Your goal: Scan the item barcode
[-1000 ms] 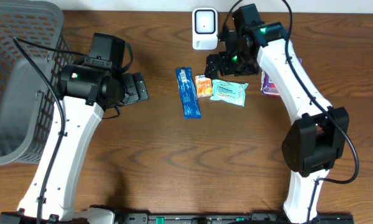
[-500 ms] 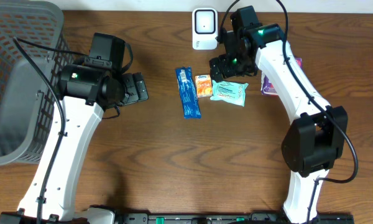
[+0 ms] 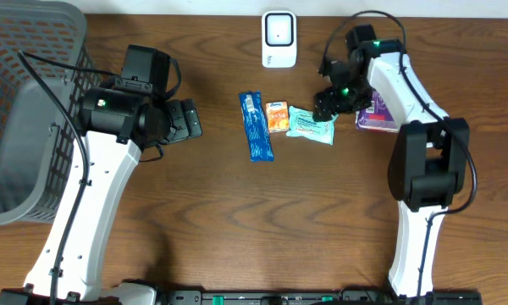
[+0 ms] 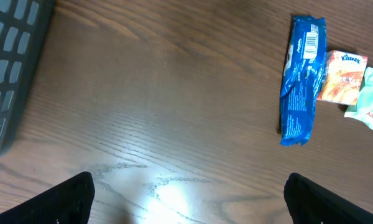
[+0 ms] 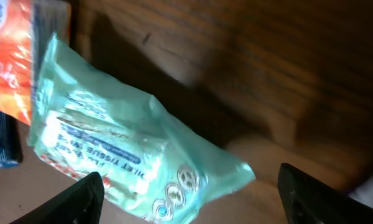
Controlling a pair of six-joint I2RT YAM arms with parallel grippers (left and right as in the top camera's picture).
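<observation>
Far left: grey mesh basket [image 3: 17, 127] at the table edge. Left gripper [image 4: 189, 202] hangs over bare wood to the basket's right, fingers spread wide, nothing between them.

Moving right, I see a blue snack packet [image 3: 256, 125] lying lengthwise, with a barcode facing up near its far end. Just beside it is an orange Kleenex pack [image 3: 277, 117]. Touching that is the green tissue pack [image 3: 311, 125], flat on the table and slightly tilted.

White scanner [image 3: 278, 38] stands at the far edge behind the Kleenex pack, well apart from the row.

Right gripper [image 5: 189, 199] sits low over the green pack's right end. Its fingers are apart with the pack's corner between them, and I can make out no contact.

Far right: purple package [image 3: 379, 117], partly under the right arm.
</observation>
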